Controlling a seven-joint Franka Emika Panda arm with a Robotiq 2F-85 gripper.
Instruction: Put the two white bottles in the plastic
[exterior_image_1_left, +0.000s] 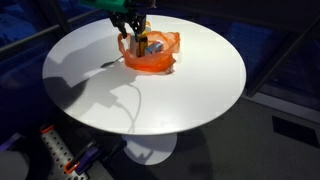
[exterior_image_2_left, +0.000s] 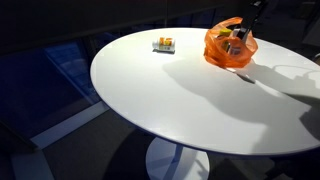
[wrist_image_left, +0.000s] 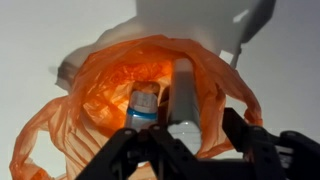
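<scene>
An orange plastic bag (exterior_image_1_left: 150, 53) sits at the far side of the round white table (exterior_image_1_left: 150, 105); it also shows in the exterior view (exterior_image_2_left: 230, 46) and the wrist view (wrist_image_left: 95, 95). My gripper (wrist_image_left: 188, 138) hangs just over the bag's mouth (exterior_image_1_left: 134, 35). A white bottle (wrist_image_left: 184, 100) lies in the bag between my fingers, close to one finger, with a gap to the other. The fingers look open. A second white bottle with a blue band (wrist_image_left: 143, 103) lies beside it in the bag.
A small white and orange object (exterior_image_2_left: 164, 45) lies on the table away from the bag. The table's edge (exterior_image_2_left: 130, 100) drops off to a dark floor. The arm casts shadows on the tabletop (exterior_image_1_left: 95, 85).
</scene>
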